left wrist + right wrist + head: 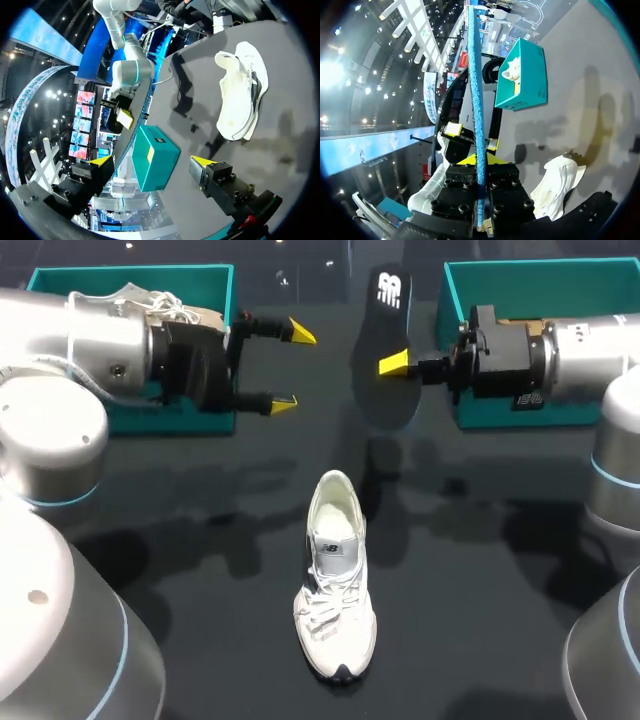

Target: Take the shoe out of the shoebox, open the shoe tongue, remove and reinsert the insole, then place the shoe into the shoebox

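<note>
Pinching the flat black insole (388, 320) near its lower end, your right gripper (395, 364) holds it upright between the two boxes; from that wrist it shows edge-on as a thin, grainy blue strip. Your left gripper (290, 368) hangs with fingers spread wide, gripping nothing. The white laced shoe (337, 575) lies mid-table (180, 530), its mouth gaping, well apart from the rectangular teal left shoebox (60, 280) and right shoebox (520, 280)

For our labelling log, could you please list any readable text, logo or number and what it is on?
Nothing reads clearly as words or numbers.
Insole: white brand mark, too small to spell out.
Shoe: grey tongue tag, blurred.
Right arm: white print by the wrist, too small.
Box: pale label, blurred.
</note>
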